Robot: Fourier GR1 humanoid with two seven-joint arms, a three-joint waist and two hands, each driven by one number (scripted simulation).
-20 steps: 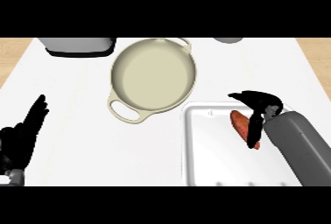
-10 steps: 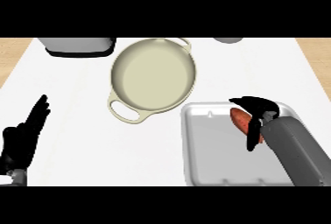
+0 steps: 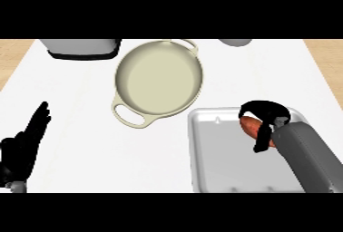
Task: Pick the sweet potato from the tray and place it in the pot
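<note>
Right hand [image 3: 268,114] now around sweet potato [image 3: 253,128]

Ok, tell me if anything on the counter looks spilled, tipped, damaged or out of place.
Nothing stands out. The pot sits upright and empty on the counter beside the tray. The sweet potato is over the tray with the right hand curled round it. The left hand rests open at the lower left edge.
</note>
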